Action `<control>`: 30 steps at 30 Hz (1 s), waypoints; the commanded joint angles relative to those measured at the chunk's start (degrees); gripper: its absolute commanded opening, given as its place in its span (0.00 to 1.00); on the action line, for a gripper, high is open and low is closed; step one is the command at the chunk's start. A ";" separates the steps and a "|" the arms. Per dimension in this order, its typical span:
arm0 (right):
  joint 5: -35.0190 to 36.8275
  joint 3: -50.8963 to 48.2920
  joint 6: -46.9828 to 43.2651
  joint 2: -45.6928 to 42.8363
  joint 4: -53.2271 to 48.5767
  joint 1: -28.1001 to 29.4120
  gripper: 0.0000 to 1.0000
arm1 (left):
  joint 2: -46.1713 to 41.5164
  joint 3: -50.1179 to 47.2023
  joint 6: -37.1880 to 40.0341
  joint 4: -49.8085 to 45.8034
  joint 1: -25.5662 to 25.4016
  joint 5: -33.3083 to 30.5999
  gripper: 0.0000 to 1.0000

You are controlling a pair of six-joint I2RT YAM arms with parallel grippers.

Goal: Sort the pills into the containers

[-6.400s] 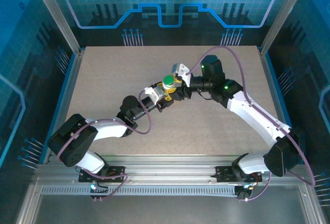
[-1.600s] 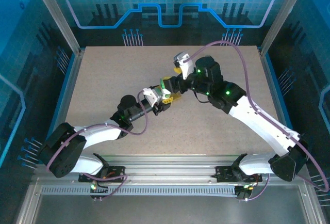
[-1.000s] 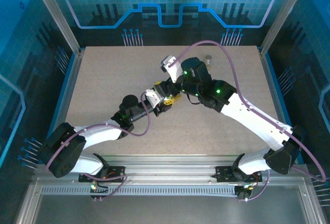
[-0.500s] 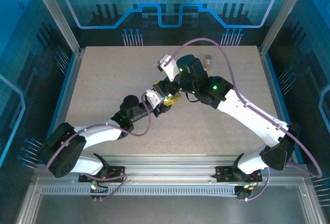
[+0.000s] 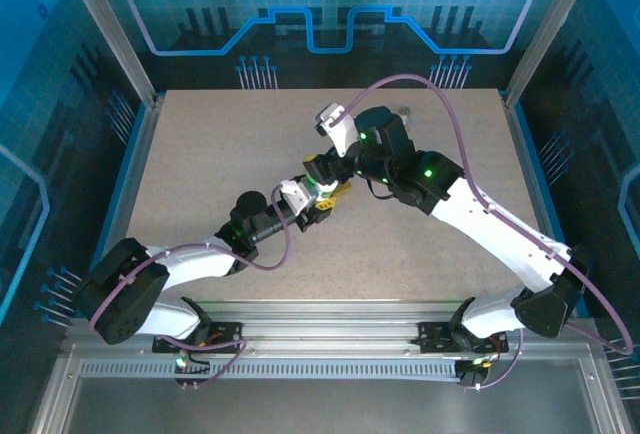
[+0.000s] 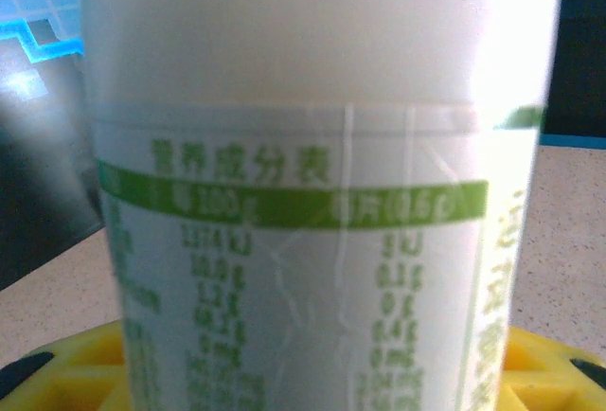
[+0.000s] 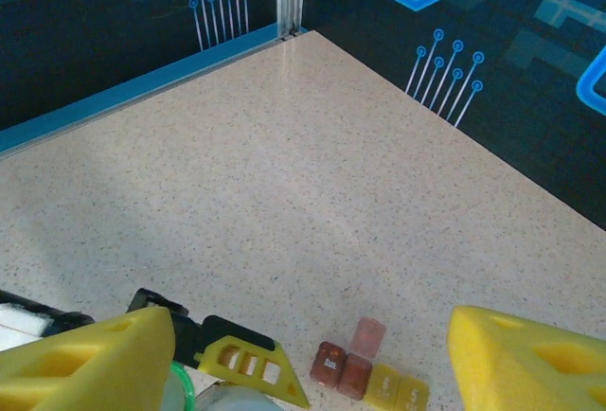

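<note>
A white bottle with a green label stands upright between the yellow fingers of my left gripper, which is shut on it. From the top the left gripper holds the bottle at the table's middle. My right gripper hovers just behind it, open, with yellow fingertips spread wide around an empty gap. Below that gap lie the dark red-brown containers, one with its lid raised, and the yellow containers beside them. What the bottle holds is hidden.
A small grey round cap-like thing sits near the back right of the speckled table. Metal posts and dark blue-lit walls close in the table's sides and back. Bare tabletop lies to the left and in front.
The right arm's wrist has swung slightly up and back above the bottle. The left gripper keeps the bottle in nearly the same place.
</note>
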 commanded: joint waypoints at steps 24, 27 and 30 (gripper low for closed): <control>-4.92 -14.82 4.17 -7.89 7.39 -11.24 0.78 | -6.37 -6.29 -9.28 -7.42 -0.68 -8.51 0.00; -5.48 -18.53 4.62 -8.87 9.63 -12.03 0.78 | -7.14 -3.59 -9.97 -17.06 -0.70 -9.14 0.00; -5.40 -23.81 4.70 -10.22 13.83 -12.53 0.78 | -7.07 -1.59 -10.30 -24.01 -0.70 -9.71 0.00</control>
